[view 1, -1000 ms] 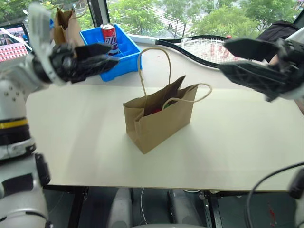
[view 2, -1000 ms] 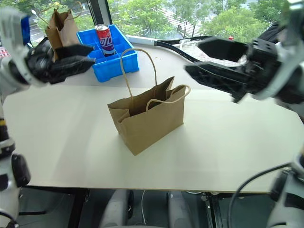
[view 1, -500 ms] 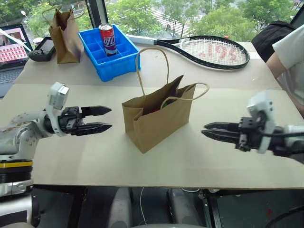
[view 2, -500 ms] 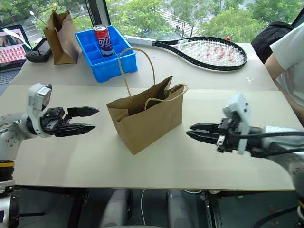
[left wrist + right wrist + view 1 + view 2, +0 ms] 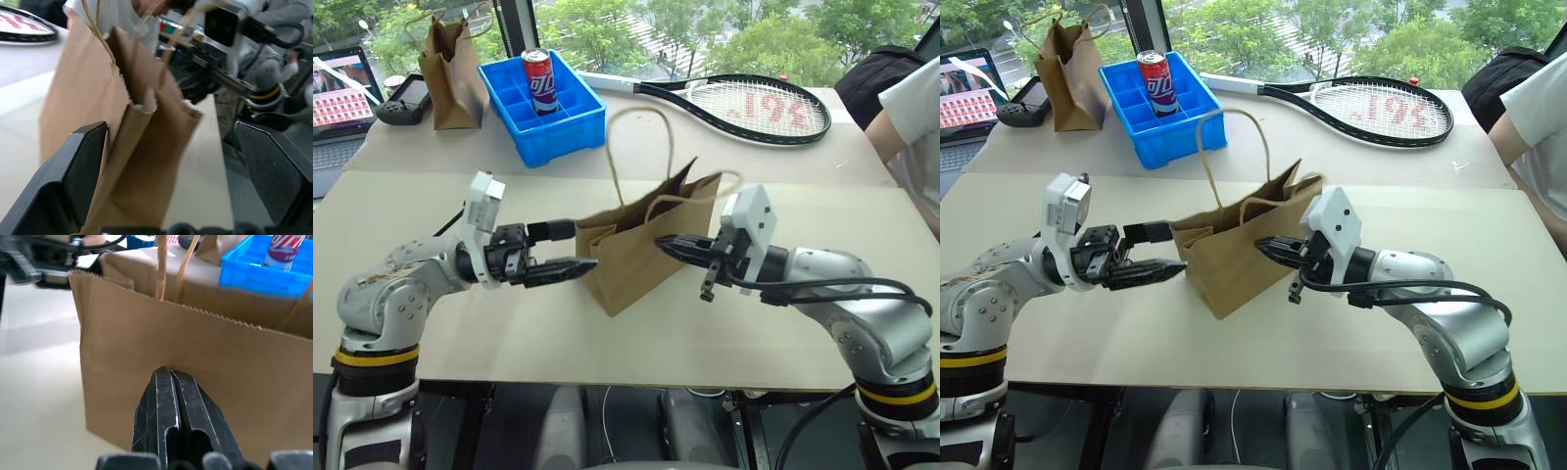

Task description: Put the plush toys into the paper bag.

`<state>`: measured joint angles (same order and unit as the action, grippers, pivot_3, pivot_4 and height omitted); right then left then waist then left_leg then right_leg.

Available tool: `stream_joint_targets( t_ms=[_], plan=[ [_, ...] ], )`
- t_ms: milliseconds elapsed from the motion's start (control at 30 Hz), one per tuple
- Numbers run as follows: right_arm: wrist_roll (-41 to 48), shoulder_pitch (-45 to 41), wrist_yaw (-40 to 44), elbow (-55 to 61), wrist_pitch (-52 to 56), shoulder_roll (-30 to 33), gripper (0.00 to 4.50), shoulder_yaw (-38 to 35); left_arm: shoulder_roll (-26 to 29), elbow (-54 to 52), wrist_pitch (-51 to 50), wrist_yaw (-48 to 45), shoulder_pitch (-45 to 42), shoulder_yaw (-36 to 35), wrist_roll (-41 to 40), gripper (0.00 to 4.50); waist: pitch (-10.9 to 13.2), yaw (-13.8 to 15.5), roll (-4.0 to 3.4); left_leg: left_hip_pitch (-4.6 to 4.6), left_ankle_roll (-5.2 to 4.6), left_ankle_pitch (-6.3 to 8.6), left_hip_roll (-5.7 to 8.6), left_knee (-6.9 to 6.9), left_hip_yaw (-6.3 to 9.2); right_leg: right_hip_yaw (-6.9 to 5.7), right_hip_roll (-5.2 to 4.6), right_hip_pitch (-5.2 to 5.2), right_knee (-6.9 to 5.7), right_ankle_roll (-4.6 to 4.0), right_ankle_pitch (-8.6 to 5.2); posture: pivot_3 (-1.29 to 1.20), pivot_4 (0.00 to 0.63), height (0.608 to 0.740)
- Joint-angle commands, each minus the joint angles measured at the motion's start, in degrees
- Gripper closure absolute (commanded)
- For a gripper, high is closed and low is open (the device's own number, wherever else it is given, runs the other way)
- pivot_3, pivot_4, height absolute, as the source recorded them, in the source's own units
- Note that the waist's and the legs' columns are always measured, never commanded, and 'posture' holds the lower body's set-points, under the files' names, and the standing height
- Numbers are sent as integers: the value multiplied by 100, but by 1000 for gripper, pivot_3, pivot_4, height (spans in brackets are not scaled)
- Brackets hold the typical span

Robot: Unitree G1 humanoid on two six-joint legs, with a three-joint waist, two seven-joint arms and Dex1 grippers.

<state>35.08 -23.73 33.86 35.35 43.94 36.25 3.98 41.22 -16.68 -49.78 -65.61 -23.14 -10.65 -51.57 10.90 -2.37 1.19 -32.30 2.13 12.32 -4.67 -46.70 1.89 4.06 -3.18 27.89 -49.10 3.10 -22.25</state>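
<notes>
The paper bag (image 5: 641,257) stands upright in the middle of the table, one twine handle raised, the other drooping. The plush toys are hidden from view. My left gripper (image 5: 583,247) is open and level at the bag's left end, one finger on each side of the folded end panel (image 5: 146,147). My right gripper (image 5: 660,241) is shut, its tip against the bag's long side wall (image 5: 205,357) from the right. Its fingers (image 5: 168,401) hold nothing.
At the back left stand a blue crate (image 5: 546,111) holding a red can (image 5: 541,80), a crumpled brown bag (image 5: 453,62), a black device (image 5: 399,100) and a laptop (image 5: 337,98). A tennis racket (image 5: 754,101) lies behind. A person's arm (image 5: 911,113) is at the right edge.
Both arms came down and inward to the bag's two sides. The right gripper went from open to shut. The left gripper stayed open.
</notes>
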Motion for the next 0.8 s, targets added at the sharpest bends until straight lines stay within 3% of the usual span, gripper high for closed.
stream_joint_targets(
  t_ms=[33,267,367,733,800],
  plan=[
    [-263,-15,-170,-17,-244,-222,4473,114,37,-232,-13,144,-87,114,-45,0,0,3,0,1,0,0,0,0,0,0,0,0,-1,0,0,0,150,660],
    [-530,-141,-372,-144,-209,-681,4473,387,-131,-412,4,355,-86,575,35,0,0,0,0,4,1,-1,0,-1,0,0,0,-2,-1,-2,2,0,150,660],
    [-564,-170,-440,-135,-155,-776,4500,385,-238,-247,34,584,-198,743,194,603,0,1,0,4,1,-1,0,-1,0,0,0,-2,-3,-3,2,0,150,660],
    [-475,12,-452,111,22,-594,4500,115,-519,561,432,760,-482,979,773,4475,0,24,0,4,1,-1,1,-2,0,-1,0,-3,-2,-3,3,0,150,660],
    [-410,60,-462,175,76,-607,4500,72,-545,683,487,714,-597,998,824,4475,0,21,0,4,1,-2,2,-2,0,0,0,-3,-2,-2,3,0,150,660]
  ],
)
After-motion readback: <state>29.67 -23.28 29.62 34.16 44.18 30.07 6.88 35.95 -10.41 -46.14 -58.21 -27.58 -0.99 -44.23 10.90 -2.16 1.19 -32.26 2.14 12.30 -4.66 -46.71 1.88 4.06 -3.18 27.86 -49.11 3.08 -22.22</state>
